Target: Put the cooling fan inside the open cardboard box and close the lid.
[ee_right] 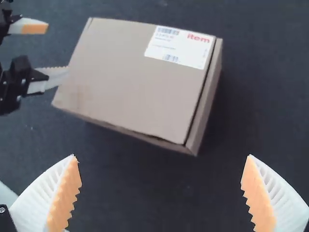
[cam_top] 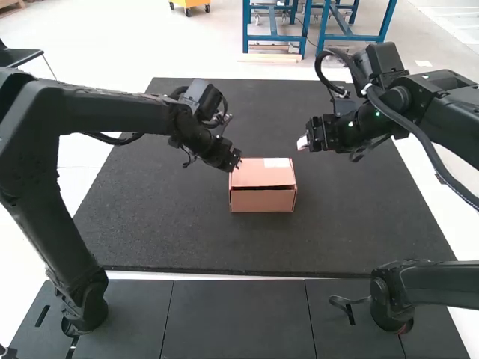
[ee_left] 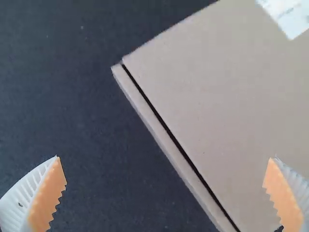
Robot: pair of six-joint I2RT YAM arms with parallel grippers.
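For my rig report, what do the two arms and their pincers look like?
The left arm and right arm are black with thick rounded links and black cables looping near the wrists. A green light glows on the right arm. The left pincer and right pincer have white ribbed fingers with orange saw-toothed pads.

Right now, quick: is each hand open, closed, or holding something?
Left hand: open, holding nothing, at the edge of the cardboard box.
Right hand: open, holding nothing, clear of the box.
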